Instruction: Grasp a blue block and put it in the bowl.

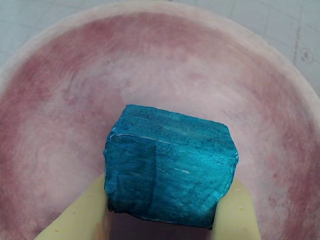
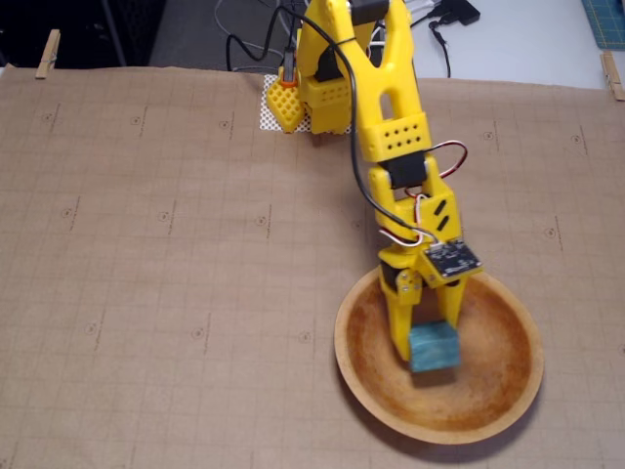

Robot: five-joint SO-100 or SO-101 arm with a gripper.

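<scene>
We see the yellow gripper (image 2: 430, 350) clamped on the blue block (image 2: 434, 348), its two fingers (image 1: 82, 215) pressing the block's sides. In the fixed view the block hangs over the middle of the wooden bowl (image 2: 508, 391); whether it touches the floor we cannot tell. We judge the carry done and the release step in hand: next the fingers should part and the arm lift clear.

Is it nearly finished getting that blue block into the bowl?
Nearly. Done: the block has been picked up and carried over the bowl. In hand: the gripper is shut on it, a finger on each side in the wrist view. Left: opening to release it; whether it touches the bowl's floor yet, I cannot tell.
</scene>
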